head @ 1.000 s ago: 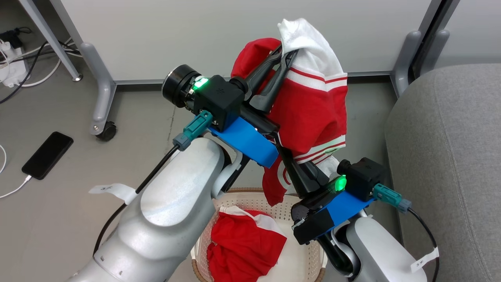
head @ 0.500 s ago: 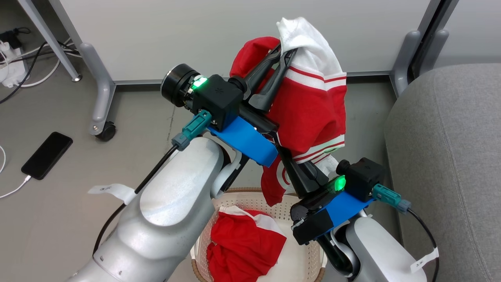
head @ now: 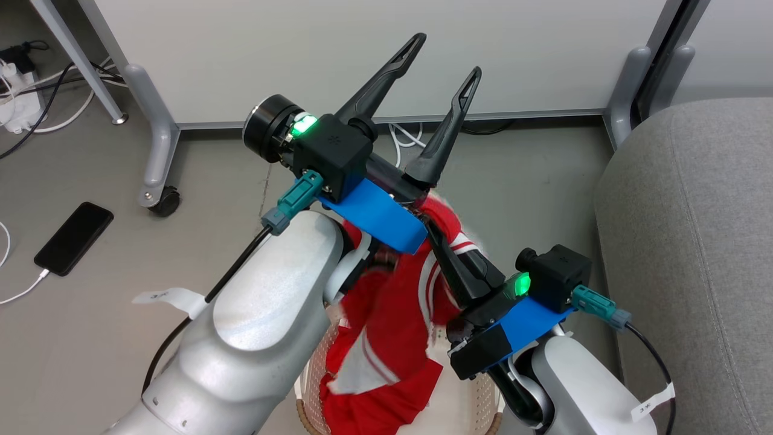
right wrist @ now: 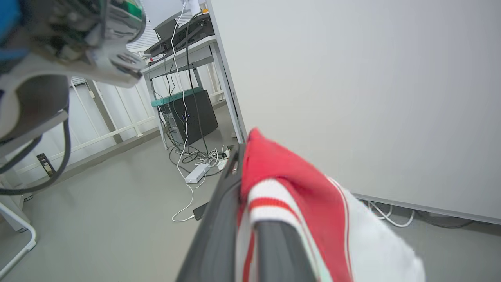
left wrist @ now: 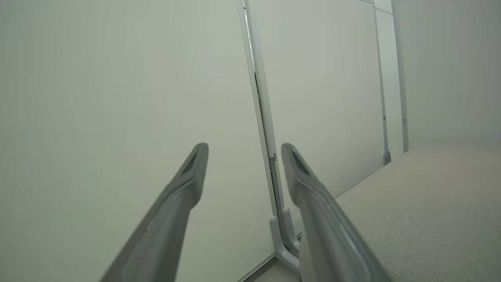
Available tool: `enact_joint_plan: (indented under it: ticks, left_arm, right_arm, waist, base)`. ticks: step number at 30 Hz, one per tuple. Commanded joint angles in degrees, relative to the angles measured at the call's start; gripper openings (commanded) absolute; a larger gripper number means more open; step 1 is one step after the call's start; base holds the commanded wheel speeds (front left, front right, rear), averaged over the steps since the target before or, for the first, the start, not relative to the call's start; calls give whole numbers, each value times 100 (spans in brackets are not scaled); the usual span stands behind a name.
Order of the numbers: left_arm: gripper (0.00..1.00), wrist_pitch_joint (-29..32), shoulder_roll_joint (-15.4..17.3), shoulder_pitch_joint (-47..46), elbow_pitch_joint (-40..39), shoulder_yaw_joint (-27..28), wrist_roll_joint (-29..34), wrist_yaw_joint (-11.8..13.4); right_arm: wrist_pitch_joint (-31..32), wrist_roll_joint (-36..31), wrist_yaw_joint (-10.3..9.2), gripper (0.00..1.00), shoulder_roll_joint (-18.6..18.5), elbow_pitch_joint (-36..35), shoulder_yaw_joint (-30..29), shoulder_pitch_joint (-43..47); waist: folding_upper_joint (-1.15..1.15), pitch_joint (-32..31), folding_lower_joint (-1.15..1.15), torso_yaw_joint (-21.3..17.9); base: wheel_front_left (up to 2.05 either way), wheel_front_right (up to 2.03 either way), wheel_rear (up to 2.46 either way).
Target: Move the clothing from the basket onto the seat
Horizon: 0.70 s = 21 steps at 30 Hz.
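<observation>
Between closed jaws of right gripper [head: 436, 237], right wrist view shows clothing [right wrist: 289, 184] pinched; left wrist view: left gripper [left wrist: 244, 149] spread wide, empty, white partition [left wrist: 117, 98] ahead, grey seat [left wrist: 430, 203] right.

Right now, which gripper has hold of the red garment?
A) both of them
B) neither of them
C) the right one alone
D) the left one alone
C: the right gripper is closed on the red garment, which hangs down from it, while the left gripper stands open with nothing between its fingers.
</observation>
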Motion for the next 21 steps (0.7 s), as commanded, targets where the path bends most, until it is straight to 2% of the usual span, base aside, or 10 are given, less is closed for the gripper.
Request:
enact_joint_plan:
  ticks: [1, 13, 21]
  left_arm:
    - [100, -26, 1, 54, -22, 33, 34, 12]
    - [100, -22, -11, 98, -33, 41, 68, -3]
    - [100, -22, 31, 164, -19, -26, 99, -31]
  right_arm:
    - [-24, -23, 3, 0, -15, -12, 11, -19]
    - [-24, -186, 3, 0, -15, -103, -152, -91]
    - [-24, -500, 3, 0, -15, -251, -454, -138]
  waist:
    - [0, 1, 0, 0]
    - [0, 174, 0, -71]
    - [0, 409, 0, -320]
  base:
    - [0, 0, 0]
    - [0, 0, 0]
    - [0, 0, 0]
